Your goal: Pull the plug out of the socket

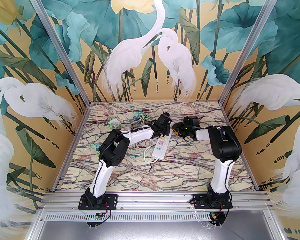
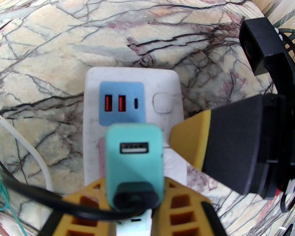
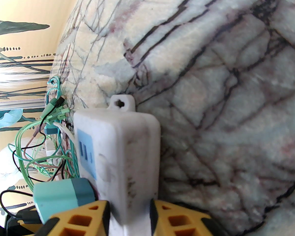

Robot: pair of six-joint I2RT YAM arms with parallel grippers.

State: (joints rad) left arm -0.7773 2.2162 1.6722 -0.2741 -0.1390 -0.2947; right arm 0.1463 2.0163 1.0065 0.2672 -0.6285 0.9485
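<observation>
We see the plug [image 2: 134, 154] as a small teal block of smooth plastic with rounded corners and a silver USB slot in its top face. It stands against the face of the power strip [image 2: 167, 82], near that strip's far end, around the middle of the table [image 1: 190, 171]. Whether its pins are fully seated, we cannot tell.

The left gripper [image 2: 135, 192] is clamped on the plug, with its yellow, honeycomb-ribbed fingers [image 2: 179, 205] pressing the teal sides. The right gripper [image 3: 130, 210] is closed across the strip's thickness, one yellow finger on the face side and the other on the back side.

The strip is a long white box of scuffed plastic. It carries a pale blue panel [image 2: 121, 103] with two orange-red USB ports, a rounded square button [image 2: 162, 103] beside the panel, and a hanging tab [image 3: 121, 103] at its end. From above it slants across the table's middle [image 1: 161, 147], with its far end under both grippers.

The table top is printed like veined marble, cream with dark and reddish lines.

A black cable [image 2: 51, 200] crosses low in front of the plug in the left wrist view and blurs its near end. A white cord [image 2: 27, 144] curves along the strip's left side. A tangle of thin green wires [image 3: 39, 136] lies beyond, toward the far left part of the table.
</observation>
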